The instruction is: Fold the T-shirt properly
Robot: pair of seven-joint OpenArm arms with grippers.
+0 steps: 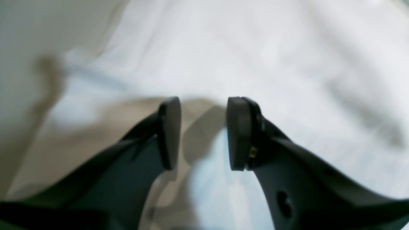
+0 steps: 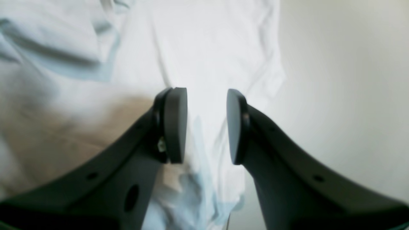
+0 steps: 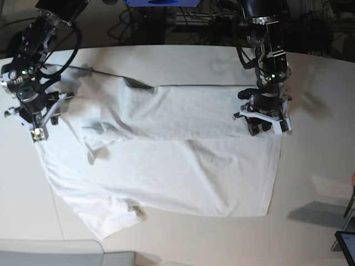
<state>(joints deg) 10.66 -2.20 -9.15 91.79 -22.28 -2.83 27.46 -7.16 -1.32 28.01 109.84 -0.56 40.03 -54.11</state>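
Left gripper (image 1: 203,132): dark fingers parted, nothing between the pads; hangs over the T-shirt (image 3: 166,160) near the hem corner on the base view's right (image 3: 262,119). Wrist picture blurred; cloth below reads as pale folds with a tan shadowed patch, edges hard to make out.

Right gripper (image 2: 206,126): fingers parted, pads clear of the cloth in the wrist view, white fabric showing in the gap. Stands at the shirt's other end, on the base view's left (image 3: 34,113); the tips do not touch cloth there.

T-shirt: white, wrinkled, spread flat on the pale table (image 3: 316,166). Upper portion lies doubled over the body as a long band from left to right. One sleeve shows at the lower left; the other is bunched on top of the body at the folded layer's left end, its outline unclear. Neckline not discernible.

Background: cables and dark equipment beyond the table's far edge, cut off by the frame. Both arms cropped at the top.
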